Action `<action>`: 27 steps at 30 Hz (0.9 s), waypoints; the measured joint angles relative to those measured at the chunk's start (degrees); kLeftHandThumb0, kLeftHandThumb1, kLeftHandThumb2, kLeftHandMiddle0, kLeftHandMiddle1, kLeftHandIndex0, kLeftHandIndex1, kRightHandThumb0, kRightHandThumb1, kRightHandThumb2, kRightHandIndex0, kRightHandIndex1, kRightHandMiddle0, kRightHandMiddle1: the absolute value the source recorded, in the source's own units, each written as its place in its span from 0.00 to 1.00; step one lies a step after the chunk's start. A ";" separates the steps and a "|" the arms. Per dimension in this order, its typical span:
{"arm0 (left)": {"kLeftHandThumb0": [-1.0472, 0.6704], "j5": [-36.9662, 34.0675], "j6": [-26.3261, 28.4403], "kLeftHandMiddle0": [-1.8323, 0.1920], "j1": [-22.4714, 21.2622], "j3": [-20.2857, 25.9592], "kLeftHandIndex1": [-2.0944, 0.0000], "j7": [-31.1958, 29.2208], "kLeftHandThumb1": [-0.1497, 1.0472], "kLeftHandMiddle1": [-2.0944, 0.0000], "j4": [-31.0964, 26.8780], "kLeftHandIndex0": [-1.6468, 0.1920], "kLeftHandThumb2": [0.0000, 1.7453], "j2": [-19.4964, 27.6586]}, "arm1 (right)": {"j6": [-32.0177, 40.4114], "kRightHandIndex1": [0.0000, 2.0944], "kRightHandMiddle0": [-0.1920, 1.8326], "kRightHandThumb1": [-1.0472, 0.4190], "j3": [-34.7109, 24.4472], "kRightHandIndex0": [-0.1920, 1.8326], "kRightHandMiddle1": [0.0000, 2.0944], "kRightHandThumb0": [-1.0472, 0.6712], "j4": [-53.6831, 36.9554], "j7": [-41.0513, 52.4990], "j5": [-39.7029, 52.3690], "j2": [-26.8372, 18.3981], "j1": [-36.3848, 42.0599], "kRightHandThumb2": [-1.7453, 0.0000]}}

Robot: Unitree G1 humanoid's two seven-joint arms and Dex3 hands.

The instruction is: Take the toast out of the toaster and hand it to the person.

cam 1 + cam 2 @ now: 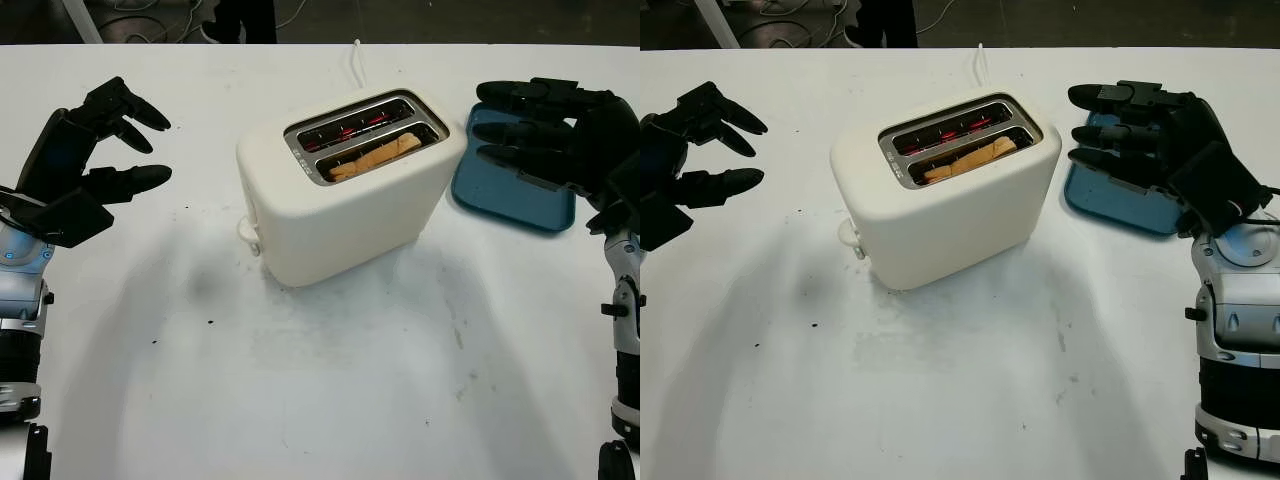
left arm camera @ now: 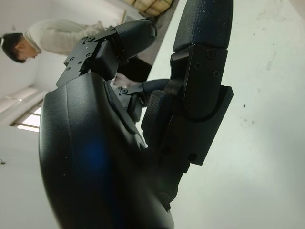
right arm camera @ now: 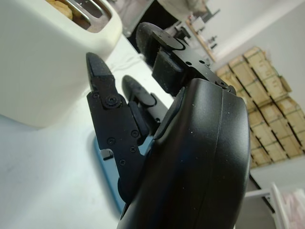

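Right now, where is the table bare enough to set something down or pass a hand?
Bare: the table in front of the toaster, and between the toaster and the open left hand. Crowded: toaster's right, where the open right hand hovers over the blue tray.

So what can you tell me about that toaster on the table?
The cream-white, rounded two-slot toaster looks like smooth plastic with a metal top plate. It stands upright on the white table, turned at an angle. Heating wires glow red in the far slot; a slice of golden-brown toast sits low in the near slot. A round knob sticks out at one lower end and a white cord trails behind. Neither robot hand touches it.
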 measured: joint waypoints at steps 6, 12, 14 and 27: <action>0.00 0.00 -0.01 0.70 0.00 0.00 0.36 0.00 0.89 0.32 0.01 0.74 0.15 0.00 | 0.00 0.01 0.48 0.16 0.00 0.53 0.00 0.46 0.00 0.00 -0.01 0.00 0.00 1.00; 0.00 0.00 -0.01 0.70 0.01 0.00 0.36 0.00 0.89 0.32 0.03 0.74 0.15 0.00 | 0.01 0.01 0.48 0.16 0.00 0.53 0.00 0.46 -0.03 -0.01 0.00 0.00 0.00 1.00; 0.00 0.00 -0.02 0.70 0.01 0.00 0.36 0.00 0.89 0.32 0.03 0.74 0.15 0.00 | 0.00 0.01 0.48 0.16 0.00 0.53 0.00 0.46 -0.03 -0.01 -0.01 0.00 0.00 1.00; 0.00 0.00 0.04 0.70 0.02 0.00 0.36 -0.01 0.89 0.32 0.00 0.74 0.15 0.00 | 0.01 0.00 0.48 0.16 0.00 0.53 0.00 0.46 -0.06 0.00 -0.02 0.00 0.00 1.00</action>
